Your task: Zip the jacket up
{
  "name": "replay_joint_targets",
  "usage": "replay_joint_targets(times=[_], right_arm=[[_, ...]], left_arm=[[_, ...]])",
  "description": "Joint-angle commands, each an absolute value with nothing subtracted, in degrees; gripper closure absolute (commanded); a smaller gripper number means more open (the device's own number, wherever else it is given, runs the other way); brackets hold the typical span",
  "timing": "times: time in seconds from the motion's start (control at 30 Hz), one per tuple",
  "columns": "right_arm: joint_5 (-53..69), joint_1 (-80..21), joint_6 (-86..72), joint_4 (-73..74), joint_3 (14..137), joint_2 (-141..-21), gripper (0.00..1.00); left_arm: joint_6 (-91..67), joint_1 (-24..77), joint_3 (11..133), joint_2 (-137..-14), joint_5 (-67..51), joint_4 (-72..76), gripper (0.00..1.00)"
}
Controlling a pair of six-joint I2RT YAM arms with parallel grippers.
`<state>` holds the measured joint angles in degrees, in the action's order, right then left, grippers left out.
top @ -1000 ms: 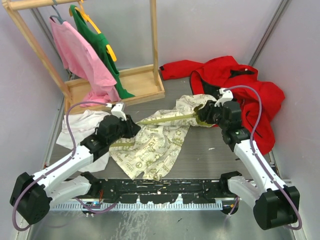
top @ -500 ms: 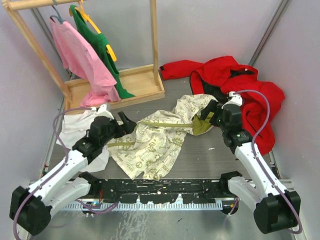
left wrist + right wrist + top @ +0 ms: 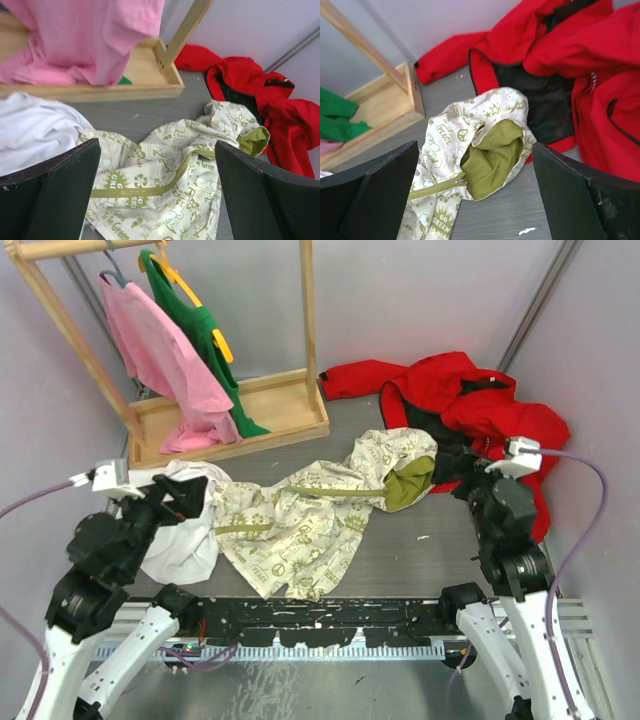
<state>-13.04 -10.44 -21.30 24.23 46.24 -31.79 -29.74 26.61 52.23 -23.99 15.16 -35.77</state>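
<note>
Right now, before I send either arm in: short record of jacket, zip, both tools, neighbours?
jacket: lying spread, cream printed side up, olive hood lining showing
zip pull: near the hood opening
left tool: open, empty, off the cloth
right tool: open, empty, off the cloth
red jacket: beside the hood
white garment: at the jacket's left edge

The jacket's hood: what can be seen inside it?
Inside the jacket's hood only its olive-green lining shows, and nothing visible lies on it. The deepest part is covered by the folded cream rim, so it cannot be seen.
</note>
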Motion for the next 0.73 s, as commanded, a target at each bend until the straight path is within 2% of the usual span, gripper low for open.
replay_joint_targets(times=[0.0,0.3,0.7], right_arm=[[-17.4,-10.3,-16.7,25.9,48.0,-25.2,0.00],[-19.8,-10.4,-13.1,25.0,43.8,-18.5,0.00],[-19.5,-10.4,-13.3,25.7,43.6,-20.3,0.00]], left_arm=[[-20.1,26.5,54.5,-18.9,16.5,-38.5,0.02],[-17.6,26.5,42.2,-12.3,19.0,-28.5,0.02],[-17.1,25.9,41.8,-12.8,20.5,-31.2,0.02]])
